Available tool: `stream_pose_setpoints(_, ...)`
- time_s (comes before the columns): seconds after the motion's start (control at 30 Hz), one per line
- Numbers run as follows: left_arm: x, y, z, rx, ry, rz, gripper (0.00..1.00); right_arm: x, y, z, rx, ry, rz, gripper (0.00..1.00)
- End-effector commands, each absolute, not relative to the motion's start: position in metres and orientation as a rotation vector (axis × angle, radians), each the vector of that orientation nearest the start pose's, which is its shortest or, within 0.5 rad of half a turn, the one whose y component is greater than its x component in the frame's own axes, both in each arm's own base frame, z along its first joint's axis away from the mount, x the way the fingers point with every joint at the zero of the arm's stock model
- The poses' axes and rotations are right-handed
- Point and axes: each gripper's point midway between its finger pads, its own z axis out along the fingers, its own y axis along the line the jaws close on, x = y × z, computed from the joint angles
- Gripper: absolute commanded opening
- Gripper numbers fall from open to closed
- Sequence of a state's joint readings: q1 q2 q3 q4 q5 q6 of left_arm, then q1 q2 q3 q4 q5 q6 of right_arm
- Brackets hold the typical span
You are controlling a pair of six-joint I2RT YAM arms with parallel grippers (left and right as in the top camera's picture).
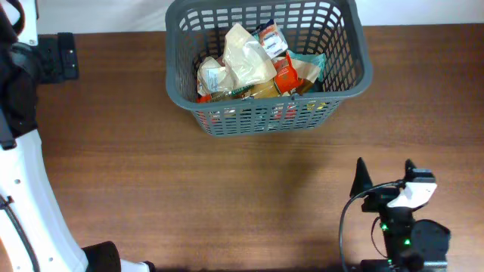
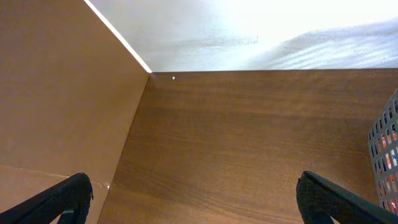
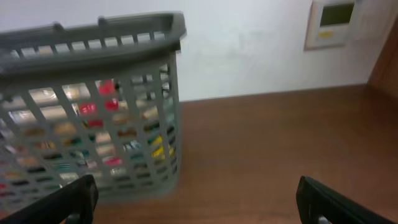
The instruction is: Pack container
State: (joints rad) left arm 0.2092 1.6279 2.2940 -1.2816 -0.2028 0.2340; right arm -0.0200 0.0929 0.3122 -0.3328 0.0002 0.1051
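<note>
The container (image 1: 189, 94), a large dark grey slotted basket, stands at the back middle of the table and holds several food packets (image 1: 249, 60). It also shows at the left of the right wrist view (image 3: 93, 40), and a sliver of it at the right edge of the left wrist view (image 2: 388, 162). My right gripper (image 1: 384, 175) is open and empty at the front right, well clear of the basket; its fingers frame bare wood (image 3: 196, 202). My left gripper (image 2: 199, 199) is open and empty over bare table near the left corner; it shows overhead at the back left.
The white left arm (image 1: 23, 189) runs along the table's left edge, with its black gripper (image 1: 57, 57) at the back left. A white wall lies behind the table, with a wall panel (image 3: 336, 22) at the right.
</note>
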Motion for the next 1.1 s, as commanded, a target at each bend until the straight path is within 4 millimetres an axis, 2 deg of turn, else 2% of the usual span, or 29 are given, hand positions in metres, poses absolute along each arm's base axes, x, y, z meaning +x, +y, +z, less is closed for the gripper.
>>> stream_pose_setpoints(0.0,0.373,0.116,0.435,-0.113,2.209,0.467,0.99,0.227,-0.008,0.206,0.128,1.672,0.054,0.99)
stream_pose_setpoints(0.5,0.373,0.116,0.435,-0.113,2.209,0.467,0.99,0.234,-0.01,0.141,0.141,1.796,0.043,0.99)
stream_pose_setpoints(1.07,0.373,0.116,0.435,-0.113,2.209,0.467,0.99,0.234,-0.01,0.142,0.139,1.789,0.045,0.99)
